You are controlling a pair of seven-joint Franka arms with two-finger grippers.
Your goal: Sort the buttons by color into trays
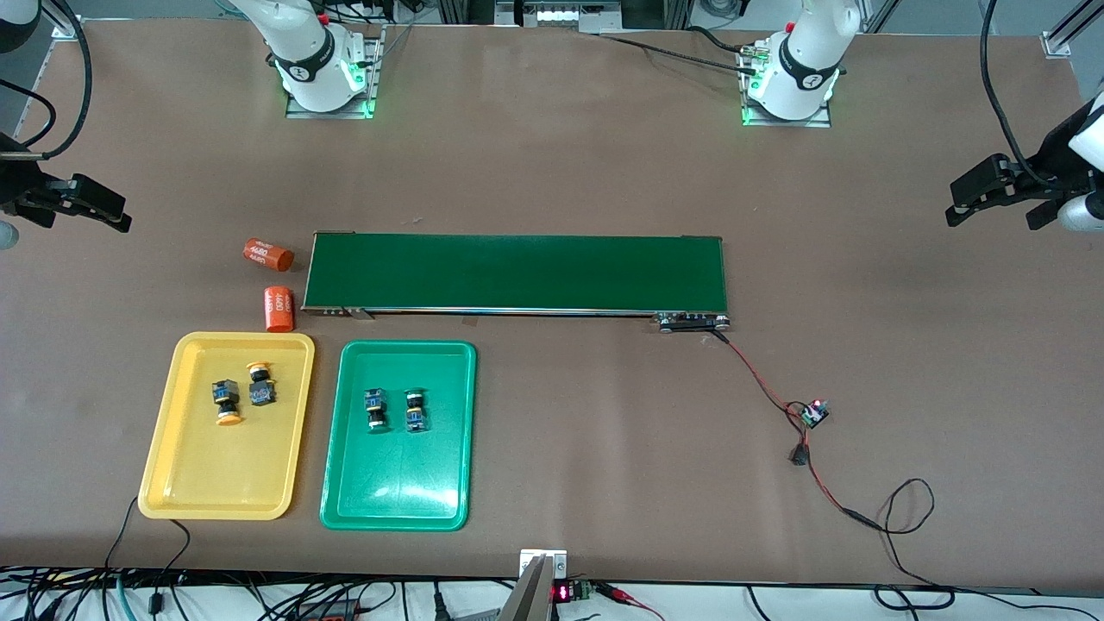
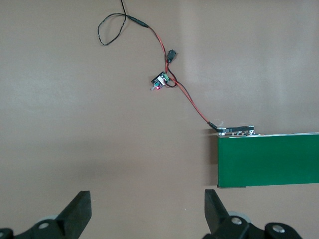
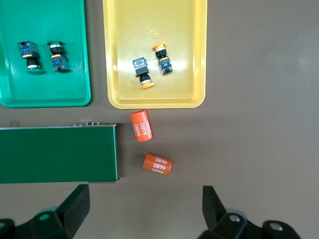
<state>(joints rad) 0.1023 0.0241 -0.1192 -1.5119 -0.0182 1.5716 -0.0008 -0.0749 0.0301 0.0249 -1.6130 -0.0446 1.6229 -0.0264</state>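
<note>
The yellow tray (image 1: 216, 474) holds two yellow-capped buttons (image 1: 226, 399) (image 1: 260, 385), lying on their sides. Beside it, the green tray (image 1: 397, 483) holds two green-capped buttons (image 1: 374, 409) (image 1: 416, 410). The right wrist view shows both trays, yellow (image 3: 154, 103) and green (image 3: 45, 99), with the buttons (image 3: 142, 72) (image 3: 28, 54) in them. My right gripper (image 1: 116, 216) (image 3: 145, 191) hangs open and empty over the table's right-arm end. My left gripper (image 1: 956, 207) (image 2: 148, 196) hangs open and empty over bare table at the left-arm end.
A long dark-green conveyor belt (image 1: 517, 273) lies across the middle, farther from the camera than the trays. Two orange cylinders (image 1: 266, 254) (image 1: 279, 309) lie by its end above the yellow tray. A small circuit board (image 1: 813, 412) with red and black wires trails from the belt's other end.
</note>
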